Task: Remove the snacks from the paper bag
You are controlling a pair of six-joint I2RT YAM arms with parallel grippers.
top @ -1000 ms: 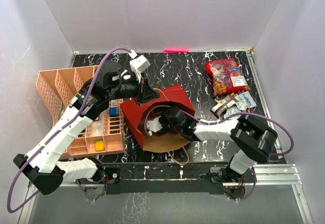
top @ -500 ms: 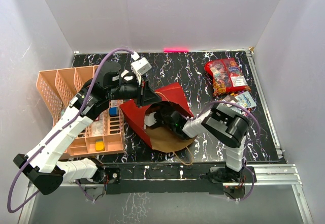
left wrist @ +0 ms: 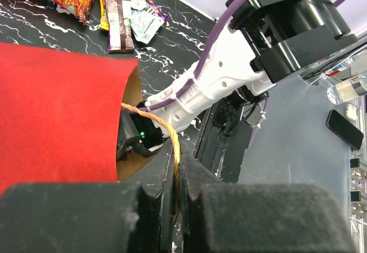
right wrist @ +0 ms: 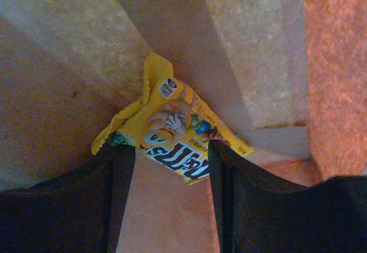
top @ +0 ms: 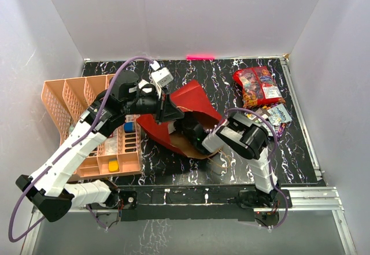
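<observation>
Yellow packet (right wrist: 172, 128) diagonal inside paper bag (right wrist: 258, 46), right gripper (right wrist: 172, 152) astride it, grip unclear, left gripper (left wrist: 175, 185) pinching handle (left wrist: 156, 121).

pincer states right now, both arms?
Left pincer: closed on the cord handle of the paper bag.
Right pincer: open inside the bag, straddling a yellow snack packet, not clamped yet.

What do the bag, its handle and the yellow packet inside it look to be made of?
The bag looks like paper: smooth matte red outside, fibrous brown kraft inside, creased in flat folds. The handle is a thin twisted cord, probably paper or fibre twine. The yellow packet looks like glossy printed film, likely plastic or foil, with a crimped edge.
</observation>
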